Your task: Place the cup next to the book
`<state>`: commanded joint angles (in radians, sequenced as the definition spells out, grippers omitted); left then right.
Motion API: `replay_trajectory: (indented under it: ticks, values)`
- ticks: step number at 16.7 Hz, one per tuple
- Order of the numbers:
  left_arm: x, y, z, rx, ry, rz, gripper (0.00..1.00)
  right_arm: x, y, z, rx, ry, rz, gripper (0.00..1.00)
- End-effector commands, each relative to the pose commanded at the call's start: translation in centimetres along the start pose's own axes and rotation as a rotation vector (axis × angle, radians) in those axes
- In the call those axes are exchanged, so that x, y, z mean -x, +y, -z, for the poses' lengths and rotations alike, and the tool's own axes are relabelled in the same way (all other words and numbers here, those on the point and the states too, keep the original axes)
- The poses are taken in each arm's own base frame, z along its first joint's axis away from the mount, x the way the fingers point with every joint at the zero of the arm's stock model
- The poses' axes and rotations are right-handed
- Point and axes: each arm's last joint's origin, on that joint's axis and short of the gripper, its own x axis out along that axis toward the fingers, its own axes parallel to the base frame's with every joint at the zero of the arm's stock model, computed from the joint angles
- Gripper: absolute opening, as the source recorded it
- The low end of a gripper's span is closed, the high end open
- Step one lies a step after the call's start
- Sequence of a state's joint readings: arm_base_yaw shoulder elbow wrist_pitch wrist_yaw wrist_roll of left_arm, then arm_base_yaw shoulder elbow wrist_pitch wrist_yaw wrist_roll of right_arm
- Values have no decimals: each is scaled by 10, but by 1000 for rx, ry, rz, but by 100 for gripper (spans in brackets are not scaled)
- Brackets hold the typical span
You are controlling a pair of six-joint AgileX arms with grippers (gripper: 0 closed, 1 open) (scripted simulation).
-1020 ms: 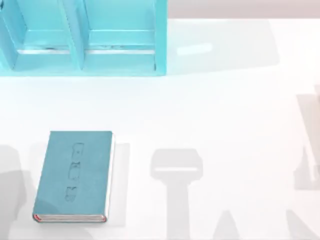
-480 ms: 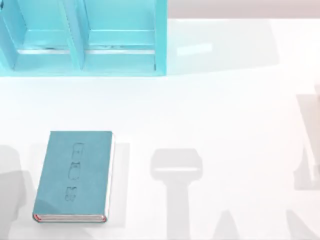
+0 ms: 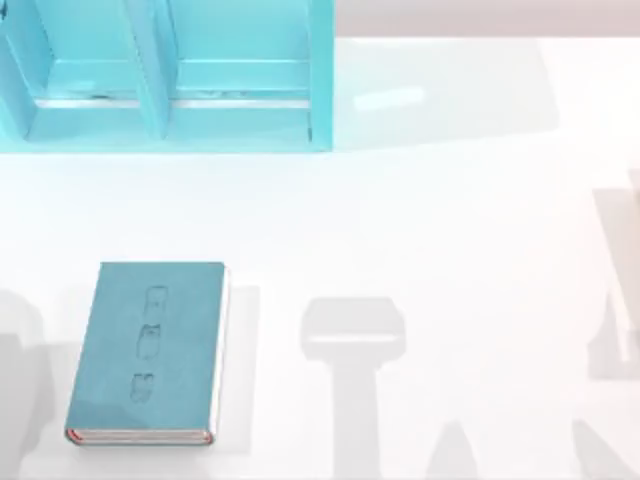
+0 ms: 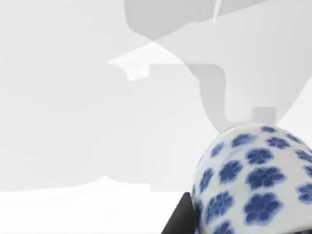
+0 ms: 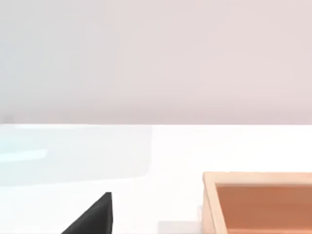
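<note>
Step in hand judged as carriage: cup (image 4: 253,180) seen hard against the left claw (image 4: 181,217), apparently clamped, though finger contact could not be confirmed. Book (image 3: 150,350) flat on tabletop (image 3: 450,220), apart from the claw. Next: lower beside book, then release. Right claw (image 5: 92,217) idle; state indeterminate.

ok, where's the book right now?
The book lies flat on the table's left side in the top view, toward its lower edge, apart from the blue shelf above it.
</note>
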<state>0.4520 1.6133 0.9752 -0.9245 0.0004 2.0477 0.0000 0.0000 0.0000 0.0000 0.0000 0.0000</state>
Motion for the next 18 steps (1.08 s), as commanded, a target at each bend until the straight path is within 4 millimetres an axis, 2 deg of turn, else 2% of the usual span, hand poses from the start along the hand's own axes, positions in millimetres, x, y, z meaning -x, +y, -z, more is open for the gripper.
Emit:
replay_trajectory:
  ticks: [4, 11, 14, 18]
  values:
    - [21, -2, -1, 1, -2, 6, 0, 0, 0, 0, 0, 0, 0, 100]
    - [22, 0, -2, 25, -2, 7, 0, 0, 0, 0, 0, 0, 0, 100]
    - [28, 6, -7, 119, 2, 0, 0, 0, 0, 0, 0, 0, 0, 100]
    - [37, 17, -22, 332, 0, 6, 0, 0, 0, 0, 0, 0, 0, 100]
